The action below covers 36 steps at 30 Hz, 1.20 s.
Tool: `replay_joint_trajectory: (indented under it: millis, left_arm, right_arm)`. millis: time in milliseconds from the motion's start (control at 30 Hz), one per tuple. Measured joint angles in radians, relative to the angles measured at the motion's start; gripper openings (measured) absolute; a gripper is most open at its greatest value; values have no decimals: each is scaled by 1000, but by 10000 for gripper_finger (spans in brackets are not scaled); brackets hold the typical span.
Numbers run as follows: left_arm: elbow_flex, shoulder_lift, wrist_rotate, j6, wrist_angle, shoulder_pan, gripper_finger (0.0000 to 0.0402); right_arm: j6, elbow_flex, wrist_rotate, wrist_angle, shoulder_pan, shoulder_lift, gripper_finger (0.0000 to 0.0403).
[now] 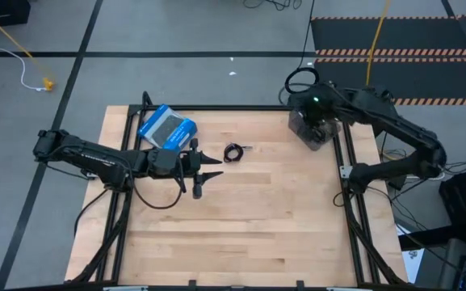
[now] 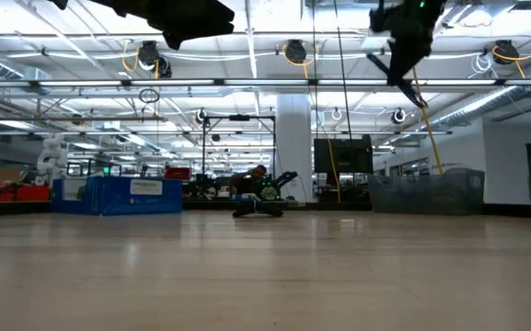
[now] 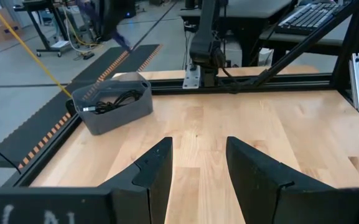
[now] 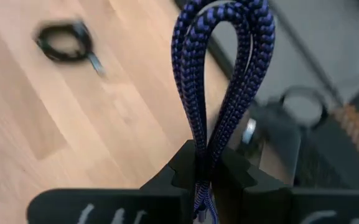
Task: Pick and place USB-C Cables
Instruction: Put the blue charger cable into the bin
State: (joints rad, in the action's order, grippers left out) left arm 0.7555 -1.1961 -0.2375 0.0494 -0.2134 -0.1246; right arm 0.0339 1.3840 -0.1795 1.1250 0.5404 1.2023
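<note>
My right gripper (image 1: 317,121) hovers above the grey bin (image 1: 307,139) at the table's far right corner, shut on the blue-purple braided USB-C cable (image 4: 188,68). One black cable (image 3: 112,101) lies inside that bin (image 3: 114,112). The black cable coiled in a small ring (image 1: 234,152) lies flat on the wood near the table's middle, and also shows in the right wrist view as a ring (image 4: 64,40). My left gripper (image 1: 208,168) is open, held above the table left of the ring, fingers (image 3: 157,168) pointing toward the right side. My right gripper pinches the blue-purple cable bundle between its two fingers (image 4: 235,171), several strands side by side (image 4: 199,146). The folded loop end (image 4: 224,7) sticks out past the fingertips. The cable is lifted clear of the table and the bin.
A blue-and-grey box (image 1: 168,129) lies at the far left of the table, close behind my left gripper. A large black cable hoop (image 1: 300,79) lies on the floor beyond the bin. A black frame rail (image 1: 216,107) edges the table. Bare wood fills the near half.
</note>
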Motion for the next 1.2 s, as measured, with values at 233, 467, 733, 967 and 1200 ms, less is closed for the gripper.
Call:
replay_joint_trajectory:
  millis: [233, 467, 733, 967, 1200]
  left_arm:
    - [0, 0, 0, 0, 0, 0, 152]
    - [0, 0, 0, -2, 0, 0, 152]
    - [0, 0, 0, -5, 1, 0, 152]
    - [0, 0, 0, -3, 2, 0, 152]
    - [0, 0, 0, -3, 3, 0, 152]
  right_arm:
    - [-2, 6, 1, 50, 165, 153, 22]
    - [30, 6, 1, 55, 306, 286, 22]
    - [33, 6, 1, 54, 371, 364, 22]
    - [38, 3, -1, 51, 377, 386, 23]
    - [92, -71, 1, -12, 377, 384, 23]
